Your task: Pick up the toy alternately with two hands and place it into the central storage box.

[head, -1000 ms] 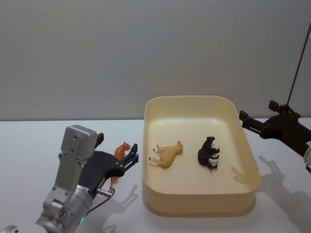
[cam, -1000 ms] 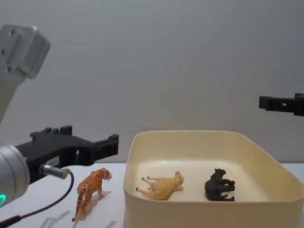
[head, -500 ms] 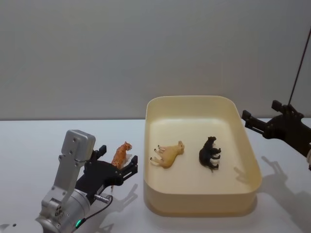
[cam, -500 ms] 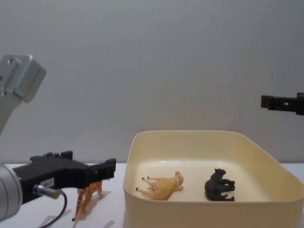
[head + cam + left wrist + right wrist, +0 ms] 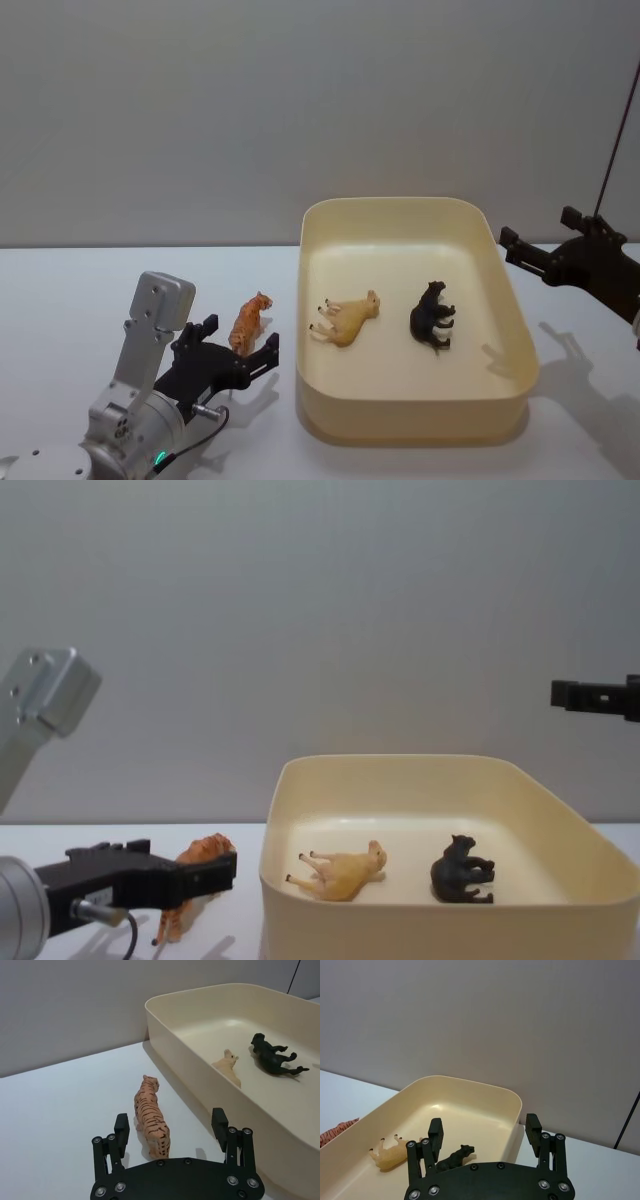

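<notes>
An orange striped tiger toy (image 5: 250, 320) stands upright on the white table, just left of the cream storage box (image 5: 400, 204). My left gripper (image 5: 240, 345) is open and low over the table. Its two fingers stand on either side of the tiger's hindquarters (image 5: 151, 1122) without touching it. In the chest view the left gripper (image 5: 190, 873) covers part of the tiger (image 5: 205, 848). My right gripper (image 5: 537, 225) hangs open in the air beside the box's right rim, holding nothing.
Inside the box (image 5: 200, 997) a tan animal toy (image 5: 345, 318) and a black animal toy (image 5: 431, 316) lie on their sides. A dark cable (image 5: 615, 130) runs up at the far right. White tabletop (image 5: 80, 290) stretches left of the tiger.
My left gripper has come down from above the tiger to table level, with its fingers now straddling the toy. The right gripper has barely moved.
</notes>
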You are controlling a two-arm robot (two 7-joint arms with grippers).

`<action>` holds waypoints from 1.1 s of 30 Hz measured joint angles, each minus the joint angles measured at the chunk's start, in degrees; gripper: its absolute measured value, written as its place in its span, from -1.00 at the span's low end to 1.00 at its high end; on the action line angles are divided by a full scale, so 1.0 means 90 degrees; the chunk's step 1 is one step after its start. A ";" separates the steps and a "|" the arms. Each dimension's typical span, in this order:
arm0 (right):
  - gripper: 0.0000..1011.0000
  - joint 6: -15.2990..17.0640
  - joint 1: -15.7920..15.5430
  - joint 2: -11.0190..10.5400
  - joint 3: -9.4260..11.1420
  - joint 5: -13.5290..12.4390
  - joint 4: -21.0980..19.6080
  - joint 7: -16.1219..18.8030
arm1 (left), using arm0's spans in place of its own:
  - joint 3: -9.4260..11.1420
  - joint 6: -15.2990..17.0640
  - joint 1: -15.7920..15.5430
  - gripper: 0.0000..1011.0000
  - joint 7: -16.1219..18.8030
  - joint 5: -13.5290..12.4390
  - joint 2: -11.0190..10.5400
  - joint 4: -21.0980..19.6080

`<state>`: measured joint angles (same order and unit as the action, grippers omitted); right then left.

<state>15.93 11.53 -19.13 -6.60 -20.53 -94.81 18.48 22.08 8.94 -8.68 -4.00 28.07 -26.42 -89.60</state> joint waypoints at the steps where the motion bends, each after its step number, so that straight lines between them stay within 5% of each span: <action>1: 0.98 0.0000 -0.0001 0.0000 0.0000 0.0000 -0.0001 0.0000 | -0.0002 0.0010 -0.0016 0.98 -0.0011 0.0007 0.0015 0.0036; 17: 0.98 0.0001 -0.0002 -0.0002 -0.0001 0.0000 -0.0003 0.0001 | -0.0021 0.0008 -0.0427 0.96 -0.0246 0.0106 0.0344 0.0870; 33: 0.98 0.0001 -0.0002 -0.0002 -0.0001 0.0000 -0.0003 0.0001 | -0.0032 -0.0048 -0.0610 0.16 -0.0369 0.0130 0.0486 0.1229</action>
<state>15.94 11.51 -19.15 -6.61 -20.53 -94.83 18.48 21.79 8.51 -14.17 -7.32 29.24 -22.05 -78.54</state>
